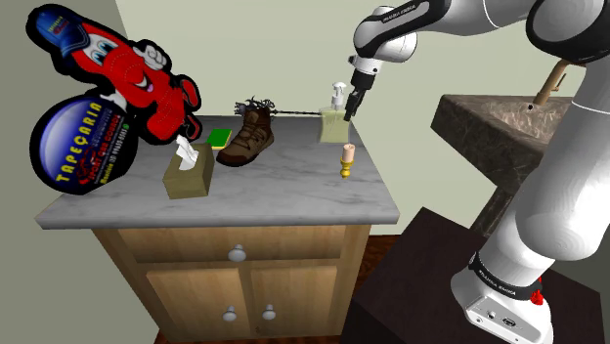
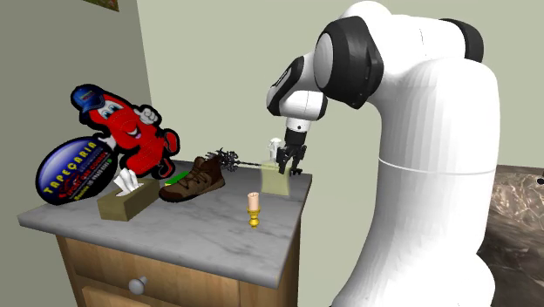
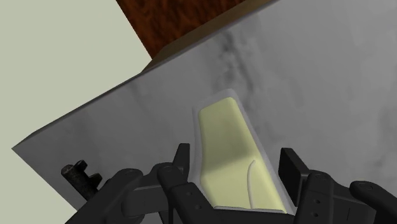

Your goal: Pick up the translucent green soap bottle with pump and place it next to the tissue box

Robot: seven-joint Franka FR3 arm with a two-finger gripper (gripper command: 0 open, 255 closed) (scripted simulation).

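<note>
In the shoulder view we see the soap bottle (image 1: 333, 124) standing upright near the back of the marble table (image 1: 274, 200). Its long axis is vertical and its pump is on top. The end effector (image 1: 352, 104) points down at it from above, right beside the pump. The tissue box (image 1: 189, 172) sits well apart toward this view's left, with a brown shoe (image 1: 248, 136) between the two and a small candlestick (image 1: 346, 160) just in front of the bottle. In the second exterior view the end effector (image 2: 290, 158) hangs over the bottle (image 2: 277, 180) at the table's far corner, and the tissue box (image 2: 127, 203) lies toward this view's left, past the shoe (image 2: 193, 180). In the wrist view the pale yellow-green body of the bottle (image 3: 226, 130) runs straight ahead of the end effector (image 3: 235, 162). The fingers (image 3: 183, 160) stand apart, one at each flank, close against its sides but, as we judge it, not yet clamped. The bottle lies directly below and between them, so we judge the coming move needs only a squeeze and a straight lift.
</note>
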